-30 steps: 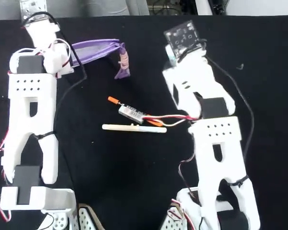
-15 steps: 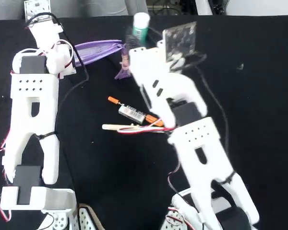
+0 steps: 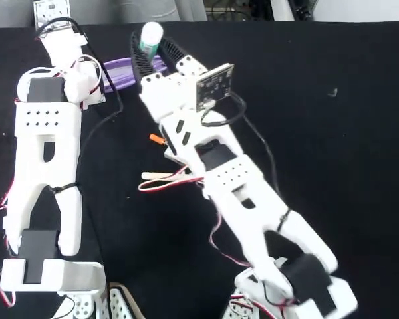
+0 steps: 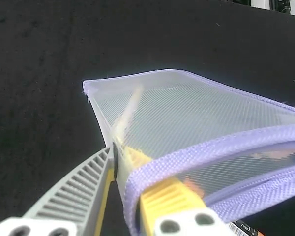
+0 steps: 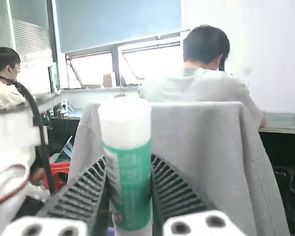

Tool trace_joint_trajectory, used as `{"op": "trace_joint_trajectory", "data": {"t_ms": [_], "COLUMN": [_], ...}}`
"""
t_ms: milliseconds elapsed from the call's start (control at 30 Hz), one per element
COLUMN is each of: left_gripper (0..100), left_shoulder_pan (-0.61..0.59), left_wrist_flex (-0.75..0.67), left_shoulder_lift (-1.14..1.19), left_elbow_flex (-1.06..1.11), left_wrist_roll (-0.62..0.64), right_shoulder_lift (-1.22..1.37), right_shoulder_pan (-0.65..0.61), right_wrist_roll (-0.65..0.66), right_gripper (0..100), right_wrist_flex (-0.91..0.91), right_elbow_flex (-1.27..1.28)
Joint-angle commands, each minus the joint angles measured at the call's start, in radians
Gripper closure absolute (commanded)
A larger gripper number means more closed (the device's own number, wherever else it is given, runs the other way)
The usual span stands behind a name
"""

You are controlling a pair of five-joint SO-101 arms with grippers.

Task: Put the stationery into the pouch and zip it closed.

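A: What has the right gripper (image 3: 153, 45) got?

B: A glue stick (image 5: 126, 147), white with a green band. It stands upright between the two black ribbed fingers, which are closed narrow against its sides. Its white cap sticks out past the fingertips.

A: And the left gripper (image 4: 120, 156)?

B: It is clamped on the pouch (image 4: 187, 113). One corner of the purple-edged mesh is pinched between the grey finger and the yellow one, right at the zip band.

A: Where does the pouch lie from there?

B: From the high view it stretches away from the left gripper across the black table (image 3: 332, 166) towards the right gripper. Its far end is hidden under the right gripper's fingers, so the glue stick sits above that end. I cannot tell whether the stick touches the pouch.

A: Is anything in the pouch?

B: A pale streak and an orange patch show through the mesh near the left gripper. I cannot tell whether they are inside or beneath it.

A: What about the other stationery?

B: An orange-tipped item (image 3: 157, 139) and a white stick (image 3: 158, 176) lie on the table behind the right gripper, beside its arm and partly hidden by it. They are well apart from the left gripper.
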Motion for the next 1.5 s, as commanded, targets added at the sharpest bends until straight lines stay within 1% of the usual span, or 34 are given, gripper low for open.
{"op": "trace_joint_trajectory", "data": {"t_ms": [0,67,233,300,467,800,867,1000,1067,1233,1300,1367,1467], "left_gripper": [97,97,97,97,97,97,97,97,97,97,97,97,97], "left_shoulder_pan": [-0.007,-0.005,-0.007,-0.005,-0.004,-0.013,-0.013,-0.013,-0.013,-0.013,-0.012,-0.013,-0.015], "left_wrist_flex": [0.005,0.009,0.008,0.011,0.025,0.003,0.0,0.0,0.0,0.0,-0.002,-0.02,-0.06], "left_shoulder_lift": [0.008,0.002,0.009,0.009,0.009,0.009,0.009,0.009,0.009,0.009,0.009,0.009,0.009], "left_elbow_flex": [0.005,0.005,0.005,0.005,0.005,0.025,0.033,0.035,0.036,0.038,0.039,0.047,0.077], "left_wrist_roll": [0.014,0.014,0.014,0.015,0.015,0.015,0.015,0.015,0.015,0.015,0.015,0.015,0.015], "right_shoulder_lift": [0.035,0.088,0.203,0.242,0.312,0.429,0.444,0.456,0.447,0.394,0.349,0.286,0.163], "right_shoulder_pan": [-0.015,-0.012,-0.011,-0.011,-0.009,0.005,0.012,0.028,0.026,0.029,0.029,0.029,0.044], "right_wrist_roll": [-0.006,-0.006,-0.006,-0.005,0.002,0.003,0.003,-0.002,0.002,0.015,0.071,0.104,0.106], "right_gripper": [98.7,98.7,98.7,98.7,98.7,98.5,95.6,78.6,73.0,74.0,74.0,74.0,74.0], "right_wrist_flex": [-0.071,-0.092,-0.241,-0.273,-0.311,-0.311,-0.308,-0.305,-0.305,-0.301,-0.256,-0.16,0.002], "right_elbow_flex": [-0.005,-0.012,-0.021,-0.022,-0.094,-0.185,-0.18,-0.16,-0.148,-0.113,-0.088,-0.087,-0.093]}}
